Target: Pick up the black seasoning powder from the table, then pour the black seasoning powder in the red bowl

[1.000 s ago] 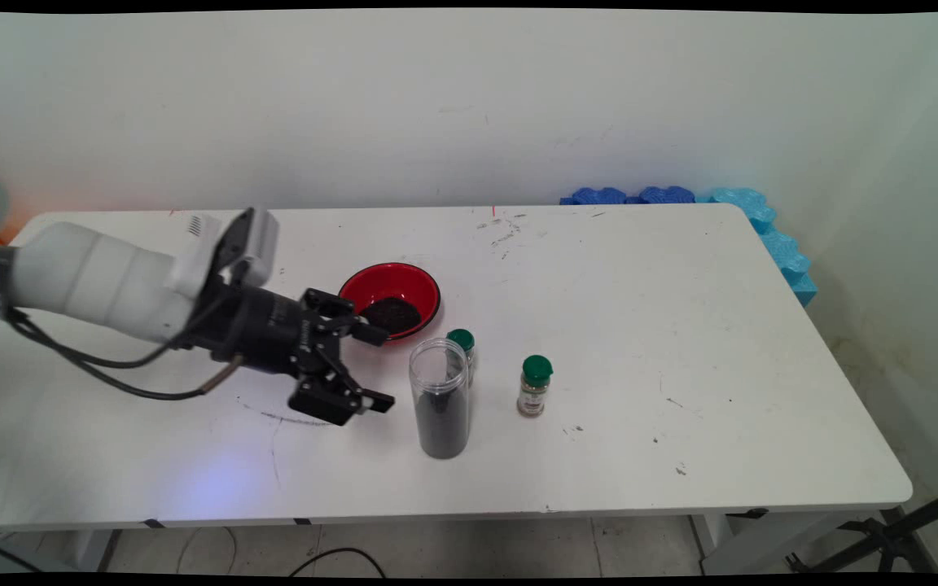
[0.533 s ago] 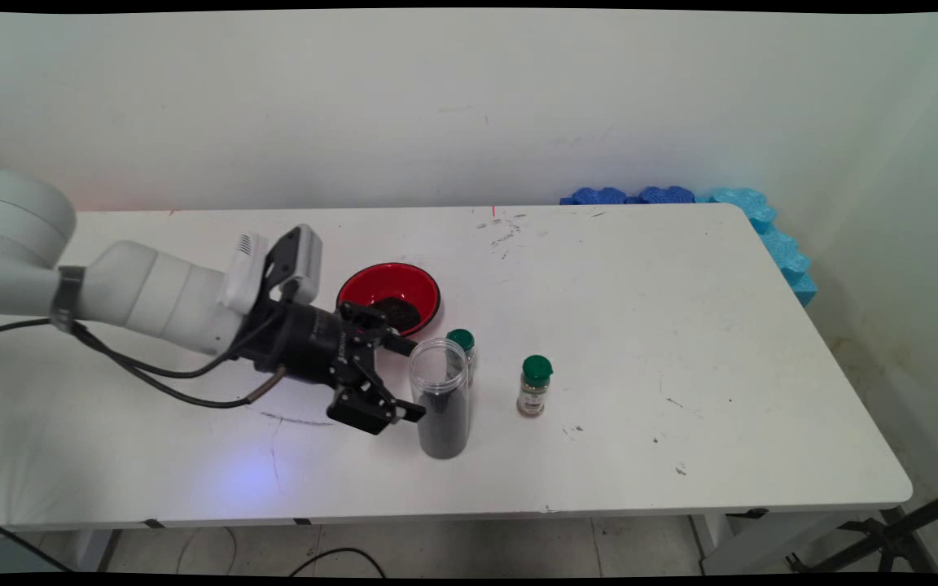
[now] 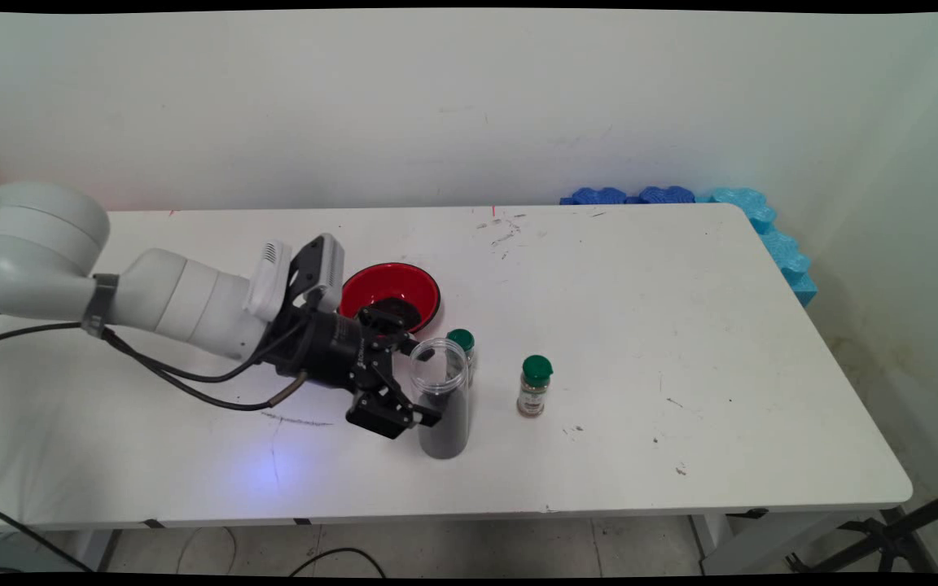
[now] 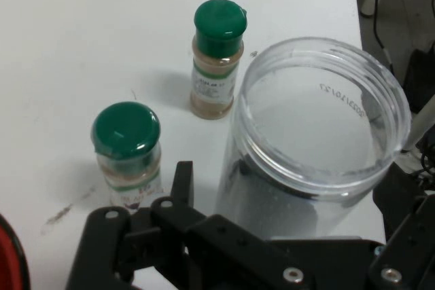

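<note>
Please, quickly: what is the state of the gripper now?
Gripper: open, its fingers on either side of the clear jar of dark grains, not closed on it.

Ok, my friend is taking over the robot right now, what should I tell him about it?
Gripper: open, one finger on either side of the clear jar; whether they touch it cannot be told.
Clear jar: upright, lidless, dark grains in its lower part.
Red bowl: behind the gripper, dark grains inside.
Green-capped spice bottles: one just behind the jar, one standing apart to its right.
</note>
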`<state>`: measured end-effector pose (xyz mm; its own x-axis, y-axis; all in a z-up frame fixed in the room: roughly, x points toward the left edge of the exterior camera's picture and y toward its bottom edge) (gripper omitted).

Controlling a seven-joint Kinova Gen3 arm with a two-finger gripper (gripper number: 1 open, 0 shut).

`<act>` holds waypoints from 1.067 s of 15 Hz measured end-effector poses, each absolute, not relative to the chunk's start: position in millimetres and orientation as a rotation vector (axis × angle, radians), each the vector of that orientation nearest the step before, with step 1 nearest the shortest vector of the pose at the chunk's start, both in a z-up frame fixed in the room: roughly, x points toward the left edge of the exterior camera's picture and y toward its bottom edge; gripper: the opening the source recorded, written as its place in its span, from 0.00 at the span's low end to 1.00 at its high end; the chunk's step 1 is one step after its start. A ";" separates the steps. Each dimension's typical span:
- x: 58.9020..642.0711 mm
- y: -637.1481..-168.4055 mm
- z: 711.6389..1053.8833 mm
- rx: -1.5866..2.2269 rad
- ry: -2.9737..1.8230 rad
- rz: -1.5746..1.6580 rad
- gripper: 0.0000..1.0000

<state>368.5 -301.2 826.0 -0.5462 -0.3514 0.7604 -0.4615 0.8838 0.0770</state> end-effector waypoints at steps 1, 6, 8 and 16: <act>367.3 -302.3 824.7 0.578 -2.202 0.166 1.00; 361.9 -307.7 819.8 0.566 -2.200 0.167 1.00; 359.6 -309.5 818.5 0.563 -2.197 0.166 1.00; 359.4 -311.0 824.7 0.542 -2.187 0.152 0.00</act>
<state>359.4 -311.0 824.7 -0.5408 -0.3278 0.7747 -0.4321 0.8984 0.0785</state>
